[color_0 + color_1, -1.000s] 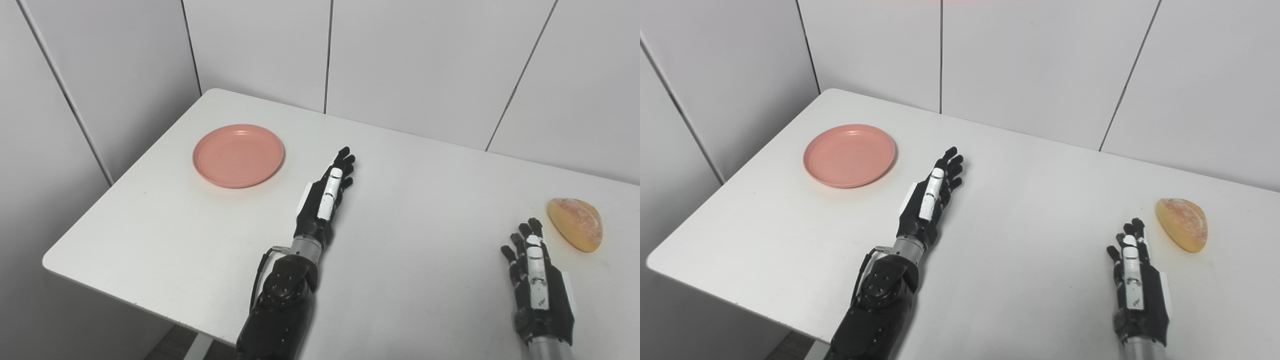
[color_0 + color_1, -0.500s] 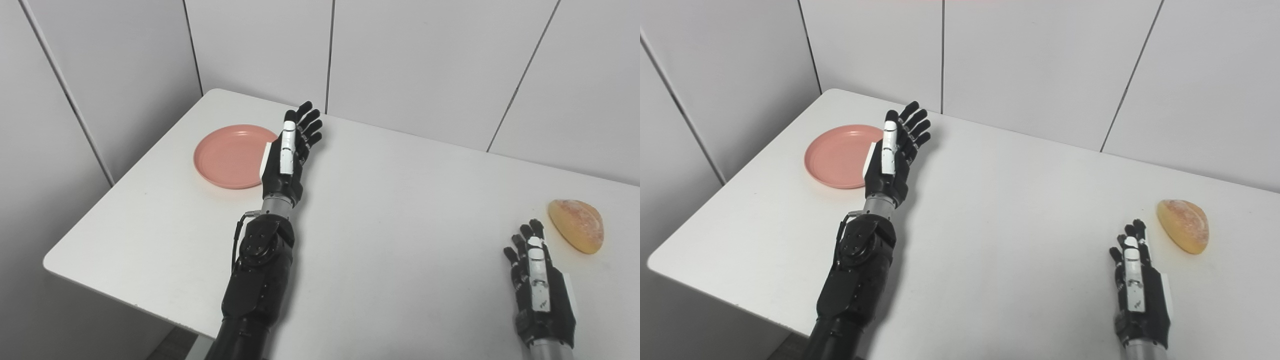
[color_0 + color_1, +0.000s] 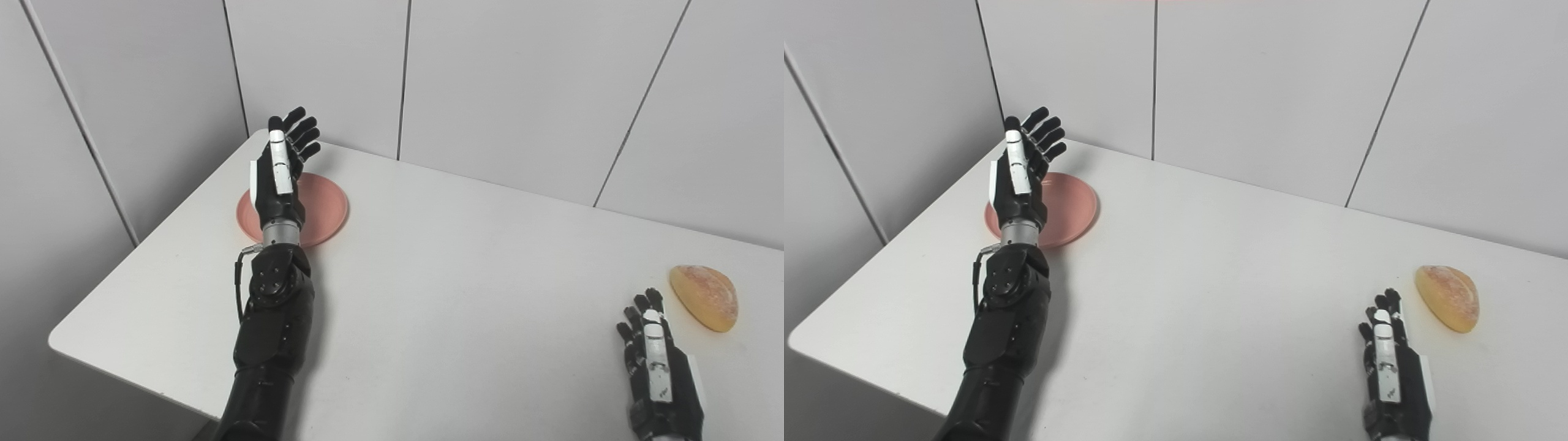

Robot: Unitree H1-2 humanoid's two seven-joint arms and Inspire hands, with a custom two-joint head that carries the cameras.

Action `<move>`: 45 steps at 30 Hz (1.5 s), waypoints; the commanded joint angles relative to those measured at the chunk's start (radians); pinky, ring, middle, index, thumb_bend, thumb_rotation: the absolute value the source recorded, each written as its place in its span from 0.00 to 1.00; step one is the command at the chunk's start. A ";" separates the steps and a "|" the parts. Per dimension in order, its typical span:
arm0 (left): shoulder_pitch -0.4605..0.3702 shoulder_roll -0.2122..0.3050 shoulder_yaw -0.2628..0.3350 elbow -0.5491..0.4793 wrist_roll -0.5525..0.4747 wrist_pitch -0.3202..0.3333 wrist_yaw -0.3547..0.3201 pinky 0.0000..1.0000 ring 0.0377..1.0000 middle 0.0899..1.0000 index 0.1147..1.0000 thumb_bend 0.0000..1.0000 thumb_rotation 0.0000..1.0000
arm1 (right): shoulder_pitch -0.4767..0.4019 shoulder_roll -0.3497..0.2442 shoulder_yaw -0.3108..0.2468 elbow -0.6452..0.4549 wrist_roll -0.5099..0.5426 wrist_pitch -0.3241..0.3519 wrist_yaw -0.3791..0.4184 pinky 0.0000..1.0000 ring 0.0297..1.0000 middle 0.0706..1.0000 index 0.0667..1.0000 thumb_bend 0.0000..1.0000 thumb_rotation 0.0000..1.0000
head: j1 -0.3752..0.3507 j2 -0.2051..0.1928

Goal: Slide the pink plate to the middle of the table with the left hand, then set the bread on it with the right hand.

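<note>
The pink plate (image 3: 324, 205) lies at the far left of the white table (image 3: 465, 269), partly hidden behind my left hand. My left hand (image 3: 278, 171) is open, fingers straight and spread, raised above the plate's left part and holding nothing. The bread (image 3: 704, 297), a golden half-round loaf, lies at the right edge of the table. My right hand (image 3: 658, 373) is open and flat near the front right, a little short of the bread and to its left. In the right eye view the plate (image 3: 1072, 205) and the bread (image 3: 1450, 297) show the same.
Grey wall panels (image 3: 490, 79) stand close behind the table and along its left side. The table's front left corner (image 3: 58, 337) is rounded, with a drop beyond it.
My left hand has swung from the table's middle up and left, and is now over the plate. The right hand has barely moved. The view has tilted slightly.
</note>
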 commanded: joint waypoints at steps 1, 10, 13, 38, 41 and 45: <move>-0.052 0.048 0.023 -0.010 0.000 -0.020 0.017 0.77 0.76 0.73 0.70 0.73 1.00 | -0.017 0.005 0.001 -0.022 0.000 -0.026 0.000 1.00 1.00 1.00 1.00 0.48 0.87 | 0.001 0.001; -0.066 0.151 0.094 0.111 -0.011 -0.039 0.043 0.79 0.78 0.73 0.72 0.71 1.00 | -0.018 0.003 0.002 -0.021 0.000 -0.032 0.003 1.00 1.00 1.00 1.00 0.48 0.87 | 0.005 0.004; -0.064 0.177 0.103 0.151 -0.007 -0.044 0.046 0.79 0.78 0.74 0.73 0.70 1.00 | -0.016 0.005 0.000 -0.026 0.006 -0.026 0.003 1.00 1.00 1.00 1.00 0.49 0.86 | 0.006 0.005; -0.085 0.193 0.027 0.373 -0.014 -0.039 -0.002 0.79 0.78 0.75 0.73 0.67 1.00 | -0.017 0.000 -0.005 -0.038 -0.006 -0.036 -0.007 1.00 1.00 1.00 1.00 0.54 0.87 | 0.005 0.023; -0.088 0.175 0.021 0.377 -0.045 -0.034 -0.030 0.84 0.81 0.79 0.76 0.69 1.00 | -0.017 0.000 -0.005 -0.046 -0.007 -0.027 -0.009 1.00 1.00 1.00 1.00 0.54 0.88 | 0.006 0.024; -0.091 0.166 0.004 0.400 -0.040 -0.040 -0.038 0.85 0.83 0.81 0.78 0.69 1.00 | -0.018 0.001 -0.008 -0.052 -0.007 -0.018 -0.014 1.00 1.00 1.00 1.00 0.56 0.86 | 0.012 0.027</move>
